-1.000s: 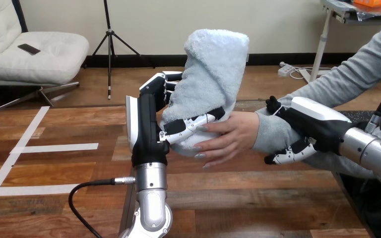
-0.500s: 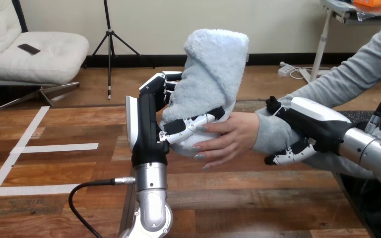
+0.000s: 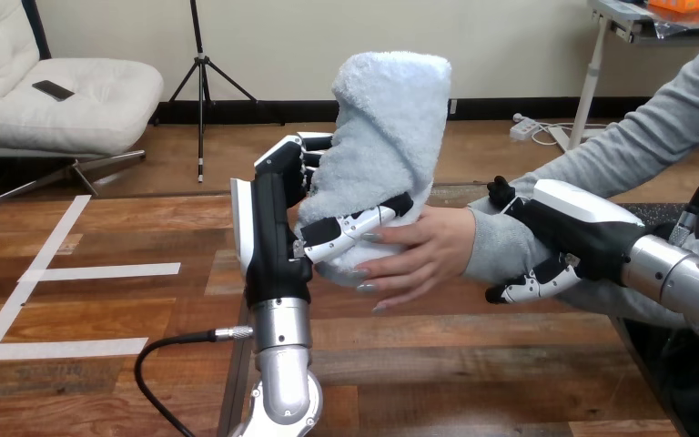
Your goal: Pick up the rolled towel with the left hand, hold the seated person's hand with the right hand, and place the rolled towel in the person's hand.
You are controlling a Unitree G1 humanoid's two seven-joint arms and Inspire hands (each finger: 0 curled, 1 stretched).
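The rolled towel (image 3: 384, 127) stands nearly upright in the middle of the frame, lifted clear of the table (image 3: 100, 346), with its fluffy top end reaching towards the upper centre. My left robot hand (image 3: 273, 228) grasps it from the left. My thumb (image 3: 355, 223) lies curled across the front of the towel's lower part, and my fingers (image 3: 302, 150) wrap round its far side a little higher up. My left arm rises from the bottom edge of the frame, just left of centre.

The person's hand (image 3: 423, 250) comes in from the right and lies against the lower right end of the towel. Its fingers are spread and point left beneath the roll, touching the cloth just below my thumb. My left robot hand and the person's hand are thus both on the towel.

My right robot hand (image 3: 569, 237) sits at the right of the frame, clasped round the person's wrist (image 3: 501, 241) over the grey sleeve. Its thumb shows at the sleeve's lower edge and its fingers reach over the top of it. My right arm runs off towards the lower right edge.
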